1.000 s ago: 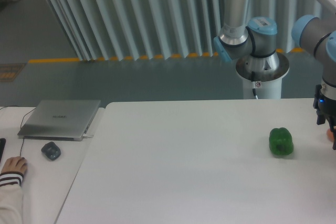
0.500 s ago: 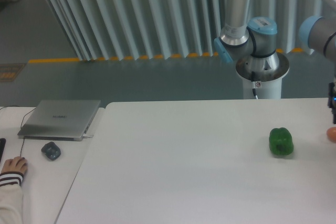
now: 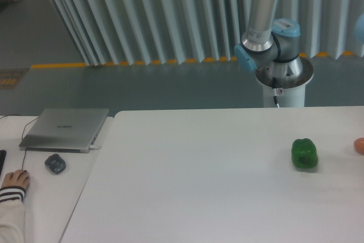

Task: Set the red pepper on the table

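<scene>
The gripper is out of the camera's view, so whether its jaws stand apart or together cannot be told; the arm's base (image 3: 282, 78) and its upright grey link with blue joint caps show behind the far edge of the counter (image 3: 199, 186). A second ago the gripper hung at the right edge of the picture just above a small orange-pink rounded object (image 3: 359, 145); half a second ago only a sliver of it remained there, and now it has gone from the frame, though part of the blue joint still shows at upper right. That orange-pink object lies at the right edge of the counter, cut off by the frame. The red pepper cannot be seen anywhere in the view. A green pepper (image 3: 305, 153) sits on the counter near the orange-pink object, unmoved. To the left, on a narrower desk, lie a closed grey laptop (image 3: 65, 129), a dark mouse (image 3: 55, 164) and a person's hand (image 3: 15, 181) in a striped cuff.
</scene>
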{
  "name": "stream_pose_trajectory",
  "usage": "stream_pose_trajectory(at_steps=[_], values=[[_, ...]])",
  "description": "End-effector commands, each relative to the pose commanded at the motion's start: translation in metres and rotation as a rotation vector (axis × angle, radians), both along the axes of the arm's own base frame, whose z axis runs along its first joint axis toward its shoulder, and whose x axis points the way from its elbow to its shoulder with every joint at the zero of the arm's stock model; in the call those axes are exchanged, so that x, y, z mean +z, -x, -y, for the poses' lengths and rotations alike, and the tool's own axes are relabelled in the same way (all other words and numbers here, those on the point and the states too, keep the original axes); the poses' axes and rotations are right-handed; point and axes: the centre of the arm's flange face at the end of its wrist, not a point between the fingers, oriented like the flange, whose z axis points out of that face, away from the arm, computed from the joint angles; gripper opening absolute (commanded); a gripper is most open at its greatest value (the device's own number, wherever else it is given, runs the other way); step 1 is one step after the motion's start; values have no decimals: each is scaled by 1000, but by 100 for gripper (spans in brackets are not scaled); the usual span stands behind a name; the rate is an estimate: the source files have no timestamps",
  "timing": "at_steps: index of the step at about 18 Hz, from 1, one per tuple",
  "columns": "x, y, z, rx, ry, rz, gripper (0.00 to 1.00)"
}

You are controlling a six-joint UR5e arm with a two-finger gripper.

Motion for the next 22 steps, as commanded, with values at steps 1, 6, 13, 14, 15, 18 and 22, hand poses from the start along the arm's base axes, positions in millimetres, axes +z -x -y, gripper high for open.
stream_pose_trajectory(at_steps=[1,6,13,14,15,18,22], values=[[-6,12,4,3,-6,-10,100],[-26,45,-3,7,-15,-50,100],[-47,54,-6,7,-16,-75,100],[-54,57,-6,7,-18,-79,100],[-62,62,-1,15,-15,-76,100],[-80,64,0,21,-11,-63,100],[-101,66,-3,31,40,-57,100]])
